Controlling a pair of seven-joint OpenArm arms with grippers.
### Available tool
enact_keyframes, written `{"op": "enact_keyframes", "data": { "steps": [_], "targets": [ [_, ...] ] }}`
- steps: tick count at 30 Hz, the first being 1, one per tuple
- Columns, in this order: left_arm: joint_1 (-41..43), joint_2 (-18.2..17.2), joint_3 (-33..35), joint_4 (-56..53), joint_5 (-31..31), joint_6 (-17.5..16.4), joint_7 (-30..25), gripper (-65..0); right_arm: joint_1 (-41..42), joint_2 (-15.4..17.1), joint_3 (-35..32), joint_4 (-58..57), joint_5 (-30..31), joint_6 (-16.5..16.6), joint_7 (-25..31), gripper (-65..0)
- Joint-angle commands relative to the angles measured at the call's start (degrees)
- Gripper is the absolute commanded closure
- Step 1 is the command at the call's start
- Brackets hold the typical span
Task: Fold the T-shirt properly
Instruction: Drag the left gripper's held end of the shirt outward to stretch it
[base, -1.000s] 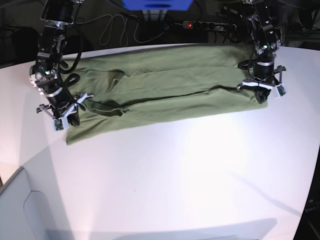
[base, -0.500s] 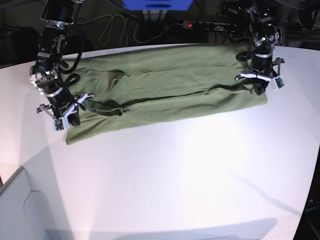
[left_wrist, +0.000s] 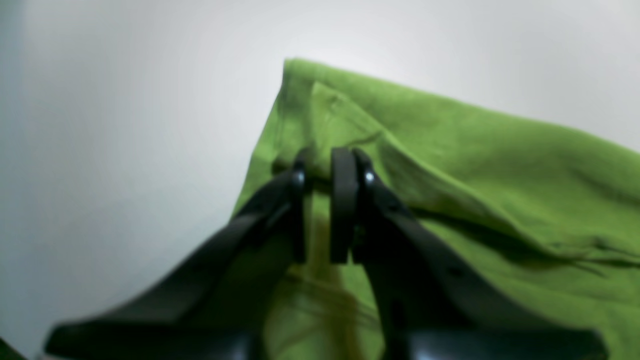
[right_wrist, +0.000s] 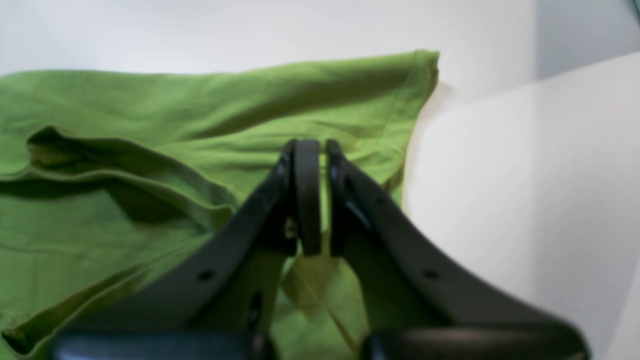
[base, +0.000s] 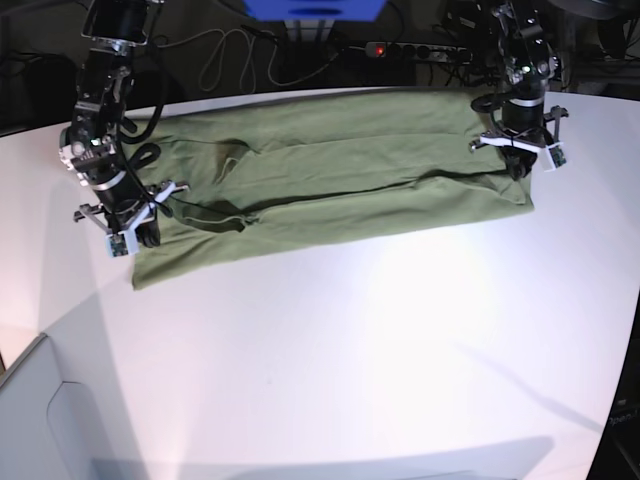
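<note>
From above, the T-shirt (base: 330, 180) lies folded into a long band running side to side across the white table (base: 380, 350), its far edge near the back. Only my wrist views show the pinch: my right gripper (right_wrist: 314, 197) is clenched on cloth at one end, my left gripper (left_wrist: 320, 210) has a narrow gap with fabric between the fingers; grasping or released, I cannot tell. A power strip (base: 415, 50) and cables (base: 225, 55) sit behind the table.
</note>
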Motion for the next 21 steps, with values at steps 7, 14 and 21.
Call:
{"op": "enact_keyframes", "data": {
  "steps": [7, 14, 21],
  "targets": [
    [-3.5, -0.4, -2.4, 5.7, 0.2, 0.2, -1.4, -6.7, 0.6, 0.4, 0.2, 1.2, 0.9, 0.4, 1.5, -0.1],
    [-8.4, 0.0, 0.3, 5.4, 0.4, 0.2, 8.2, -6.4, 0.5, 0.3, 0.2, 1.2, 0.8, 0.4, 1.4, -0.1],
    [-8.9, 0.0, 3.4, 5.4, 7.7, 0.3, 13.3, -6.4, -0.2, 0.5, 0.2, 1.2, 0.7, 0.4, 1.4, -0.1]
  ]
}}
